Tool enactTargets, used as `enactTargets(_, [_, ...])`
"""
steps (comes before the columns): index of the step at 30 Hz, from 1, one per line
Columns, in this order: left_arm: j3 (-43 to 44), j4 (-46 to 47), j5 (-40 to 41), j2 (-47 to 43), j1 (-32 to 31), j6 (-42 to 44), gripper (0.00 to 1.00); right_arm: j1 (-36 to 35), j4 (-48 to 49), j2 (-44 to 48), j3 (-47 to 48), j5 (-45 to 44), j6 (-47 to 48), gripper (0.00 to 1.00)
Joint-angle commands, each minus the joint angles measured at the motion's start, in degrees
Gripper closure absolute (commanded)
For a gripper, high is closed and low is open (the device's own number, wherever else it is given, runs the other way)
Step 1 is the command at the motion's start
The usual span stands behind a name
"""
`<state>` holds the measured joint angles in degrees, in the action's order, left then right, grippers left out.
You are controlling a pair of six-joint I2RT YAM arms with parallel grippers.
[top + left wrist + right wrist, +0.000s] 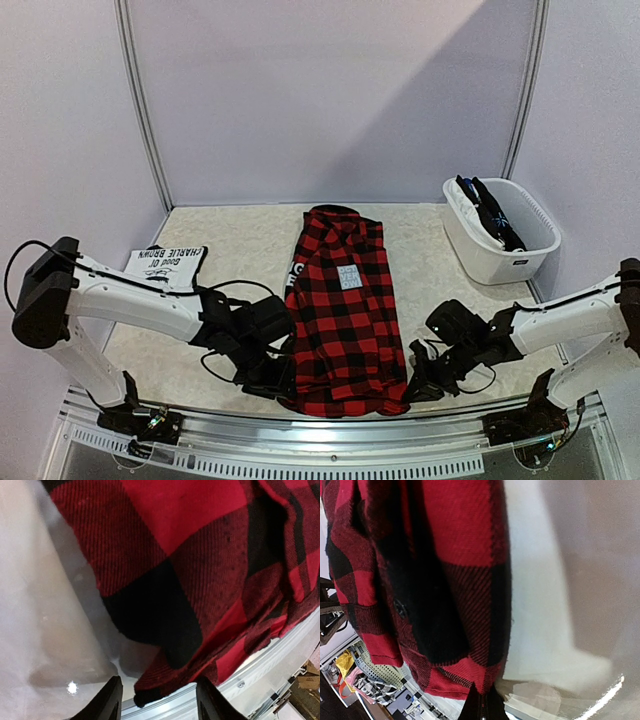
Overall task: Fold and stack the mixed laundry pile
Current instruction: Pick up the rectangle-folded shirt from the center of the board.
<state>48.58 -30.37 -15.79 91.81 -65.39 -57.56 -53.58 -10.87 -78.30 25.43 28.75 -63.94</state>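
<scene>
The table (240,235) holds 1 big plaid shirt (345,320), red and black, partly folded in the middle. A white tub (500,262) with dark clothes (490,215) sits far right. A folded white T-shirt (168,266) lies at the left. The left gripper (157,702) stands half wide around the shirt's near left corner, gripping nothing. The right gripper (482,706) looks pinched tight on the near right corner. I think the step is folding this shirt. Next, the left must close, then both lift the near edge.

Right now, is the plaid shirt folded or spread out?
Partly folded: the plaid shirt lies as a long narrow rectangle, no sleeves sticking out.
</scene>
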Motion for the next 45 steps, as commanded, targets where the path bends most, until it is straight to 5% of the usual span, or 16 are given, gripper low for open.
enactTargets(1, [-0.49, 3.95, 0.47, 1.12, -1.12, -1.12, 0.5, -0.45, -1.91, -2.26, -1.79, -2.77, 0.84, 1.0])
enactTargets(7, [-0.81, 7.19, -0.07, 3.02, -2.1, -0.96, 0.57, -0.42, -0.88, -3.45, -1.95, -3.28, 0.77, 1.0])
enactTargets(15, [-1.61, 9.81, 0.8, 2.13, -3.09, -1.51, 1.0, -0.5, -5.39, -1.5, 0.08, -3.66, 0.87, 1.0])
enactTargets(29, [1.72, 2.08, 4.1, -5.24, -5.98, -4.09, 1.0, -0.53, -21.07, 10.76, 6.83, -8.01, 0.75, 1.0])
enactTargets(45, [5.02, -1.71, 6.08, -5.97, -5.85, -2.86, 1.0, -0.56, -29.51, 11.04, 15.53, -13.65, 2.12, 1.0])
